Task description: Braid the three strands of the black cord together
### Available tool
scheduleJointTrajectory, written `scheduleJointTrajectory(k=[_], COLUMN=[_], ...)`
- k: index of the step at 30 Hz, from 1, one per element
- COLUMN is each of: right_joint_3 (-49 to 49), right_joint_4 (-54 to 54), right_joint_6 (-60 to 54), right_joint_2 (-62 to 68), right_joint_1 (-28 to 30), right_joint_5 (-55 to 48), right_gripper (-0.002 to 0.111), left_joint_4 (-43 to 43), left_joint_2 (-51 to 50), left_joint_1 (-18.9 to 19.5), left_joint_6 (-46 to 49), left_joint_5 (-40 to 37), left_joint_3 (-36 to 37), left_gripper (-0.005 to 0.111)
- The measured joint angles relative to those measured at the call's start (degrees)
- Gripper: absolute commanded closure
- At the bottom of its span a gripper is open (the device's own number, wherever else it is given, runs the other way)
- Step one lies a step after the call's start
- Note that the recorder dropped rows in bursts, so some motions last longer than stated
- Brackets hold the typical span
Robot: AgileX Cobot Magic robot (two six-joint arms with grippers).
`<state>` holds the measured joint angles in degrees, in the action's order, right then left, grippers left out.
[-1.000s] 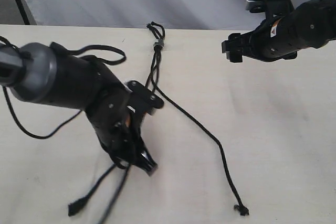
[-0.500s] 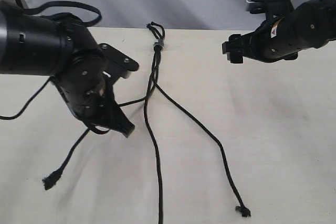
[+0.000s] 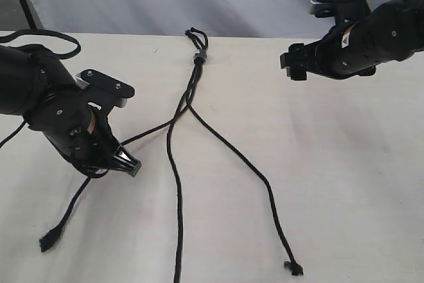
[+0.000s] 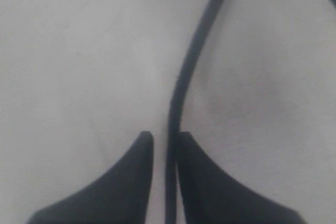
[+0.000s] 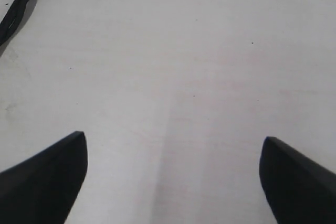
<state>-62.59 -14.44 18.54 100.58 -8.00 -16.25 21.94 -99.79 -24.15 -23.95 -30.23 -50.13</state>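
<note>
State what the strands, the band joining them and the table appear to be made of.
Strands: matte black fibre cord, probably; limp, frayed at the ends.
Band: grey, maybe tape or plastic; too small to tell.
Table: pale, matte, smooth; possibly laminate or painted wood.

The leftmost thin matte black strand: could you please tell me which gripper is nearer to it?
Left. The left gripper has the leftmost thin black strand running between its narrowly parted jaws; the right gripper hangs well away, beyond the other two strands, jaws wide.
</note>
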Motion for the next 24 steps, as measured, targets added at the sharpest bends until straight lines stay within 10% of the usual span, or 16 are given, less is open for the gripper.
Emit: scheduleJointTrajectory(k=[4,15,24], right_joint_3=[0.00,-3.79,-9.78], right_joint_4=[2.50,20.62,20.81], right_joint_6=[-0.27,-19.70,-19.44], right_joint_2=[0.00,1.61,11.93], right_joint_1=[-0.24,-27.44,-37.24], right_joint_5=[-2.77,-18.13,-21.54], right_gripper=[0.025,0.025,0.025], left_joint_4=[0.65,3.09,3.09], left_joint_2=[0.11,7.62,6.63], left_joint_1=[0.02,16.18,17.15], left_joint_6=[-1.22,-4.22,-4.22], left_joint_5=[0.00,-1.83,2.87], left_joint_3=[0.00,-6.22,-6.22], left_gripper=[0.041,0.041,0.041])
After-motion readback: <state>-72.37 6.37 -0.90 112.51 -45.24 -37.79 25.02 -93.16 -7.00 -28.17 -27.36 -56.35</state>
